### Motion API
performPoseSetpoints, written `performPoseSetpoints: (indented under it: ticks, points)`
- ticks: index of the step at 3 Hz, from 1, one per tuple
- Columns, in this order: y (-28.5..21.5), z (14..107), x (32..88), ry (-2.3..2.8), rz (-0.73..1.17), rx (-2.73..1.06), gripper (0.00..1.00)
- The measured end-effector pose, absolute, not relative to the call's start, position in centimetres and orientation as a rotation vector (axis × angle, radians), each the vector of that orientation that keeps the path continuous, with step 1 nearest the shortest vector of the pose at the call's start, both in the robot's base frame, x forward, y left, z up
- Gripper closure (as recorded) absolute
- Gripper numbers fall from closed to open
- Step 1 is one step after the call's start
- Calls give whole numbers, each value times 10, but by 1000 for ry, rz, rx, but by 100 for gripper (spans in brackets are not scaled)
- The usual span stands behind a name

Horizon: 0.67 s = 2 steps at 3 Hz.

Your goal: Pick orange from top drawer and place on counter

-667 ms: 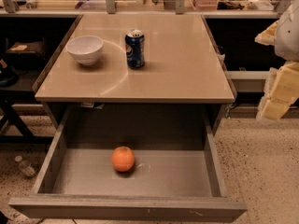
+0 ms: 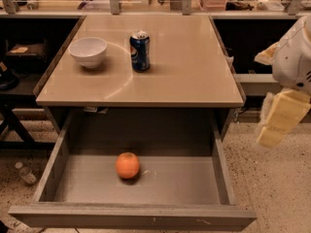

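The orange (image 2: 127, 165) lies on the flat bottom of the open top drawer (image 2: 221, 171), left of the middle and toward the front. The beige counter (image 2: 184, 67) sits above the drawer. My gripper (image 2: 278, 123) hangs at the right edge of the view, over the floor, to the right of the drawer and counter, well apart from the orange. It holds nothing that I can see.
A white bowl (image 2: 88, 51) and a blue soda can (image 2: 140, 51) stand on the counter's left half. Dark shelving flanks the counter on both sides. A small bottle (image 2: 25, 173) lies on the speckled floor to the left of the drawer.
My arm and gripper have moved down and slightly left at the right edge. The orange, can and bowl have not moved.
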<state>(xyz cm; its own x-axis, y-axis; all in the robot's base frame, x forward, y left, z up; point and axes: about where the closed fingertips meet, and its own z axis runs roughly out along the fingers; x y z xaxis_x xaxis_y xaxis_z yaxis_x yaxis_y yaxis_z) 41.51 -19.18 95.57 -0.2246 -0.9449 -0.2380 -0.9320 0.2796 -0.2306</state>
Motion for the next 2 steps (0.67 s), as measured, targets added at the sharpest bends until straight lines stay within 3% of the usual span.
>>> performPoseSetpoints:
  ticks: [1,2]
  points:
    - [-146,913,394,2204,26,-1776,0]
    - [-146,913,394,2204,26,-1776,0]
